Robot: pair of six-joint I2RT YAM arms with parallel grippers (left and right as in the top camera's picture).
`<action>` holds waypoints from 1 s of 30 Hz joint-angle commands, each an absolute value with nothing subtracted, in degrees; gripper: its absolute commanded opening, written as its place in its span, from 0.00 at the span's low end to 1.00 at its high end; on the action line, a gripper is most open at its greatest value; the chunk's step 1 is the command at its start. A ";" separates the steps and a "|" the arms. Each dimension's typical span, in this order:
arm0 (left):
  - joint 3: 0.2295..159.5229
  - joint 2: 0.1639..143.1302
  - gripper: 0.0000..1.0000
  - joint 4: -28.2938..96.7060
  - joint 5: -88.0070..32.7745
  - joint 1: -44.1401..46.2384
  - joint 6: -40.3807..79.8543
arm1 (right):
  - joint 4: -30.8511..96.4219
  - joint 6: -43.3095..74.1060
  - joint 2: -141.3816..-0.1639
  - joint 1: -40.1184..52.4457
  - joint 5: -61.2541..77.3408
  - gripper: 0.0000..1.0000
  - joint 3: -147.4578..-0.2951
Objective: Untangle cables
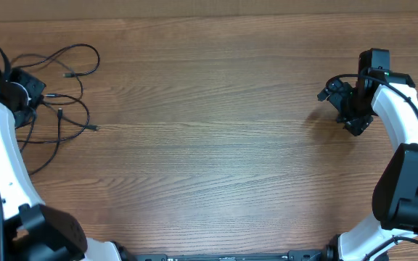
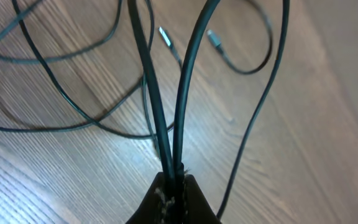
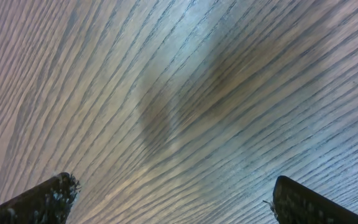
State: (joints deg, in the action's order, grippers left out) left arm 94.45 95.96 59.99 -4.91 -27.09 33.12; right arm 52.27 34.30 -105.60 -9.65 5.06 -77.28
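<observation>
Thin black cables (image 1: 67,87) lie in loose loops at the table's far left, small plugs at their ends. My left gripper (image 1: 33,98) is at their left side, shut on two strands of the cables (image 2: 166,118). In the left wrist view those strands rise from between the closed fingertips (image 2: 191,193), and two silver-tipped plugs (image 2: 166,37) lie on the wood beyond. My right gripper (image 1: 343,101) hovers at the far right, away from the cables. It is open, its fingertips (image 3: 48,196) far apart over bare wood.
The wooden table (image 1: 216,145) stretches between the two arms. The white left arm (image 1: 2,159) runs down the left edge and the right arm (image 1: 405,123) down the right edge.
</observation>
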 commanded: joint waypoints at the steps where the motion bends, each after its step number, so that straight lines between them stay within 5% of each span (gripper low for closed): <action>1: 95.24 98.35 0.04 60.95 -8.62 -26.94 33.85 | 52.05 34.28 -105.12 -9.72 4.34 1.00 -77.21; 8: 95.24 99.46 0.10 61.78 -10.13 -26.98 33.21 | 52.07 34.28 -105.12 -9.72 4.34 1.00 -77.21; 13: 95.24 99.46 0.32 61.67 -9.91 -26.98 33.21 | 52.07 34.28 -105.12 -9.72 4.34 1.00 -77.21; 22: 95.24 99.46 0.53 61.80 -9.89 -26.98 32.75 | 52.07 34.28 -105.12 -9.72 4.32 1.00 -77.21; 27: 95.24 99.63 0.55 62.17 -9.89 -26.94 32.75 | 52.07 34.28 -105.12 -9.72 4.34 1.00 -77.21; 30: 95.09 99.74 0.35 62.11 -9.89 -26.41 32.75 | 52.07 34.28 -105.12 -9.72 4.34 1.00 -77.21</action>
State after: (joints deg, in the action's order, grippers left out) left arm 94.43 99.24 62.15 -9.45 -27.00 33.12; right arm 52.23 34.30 -105.60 -9.65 5.04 -77.28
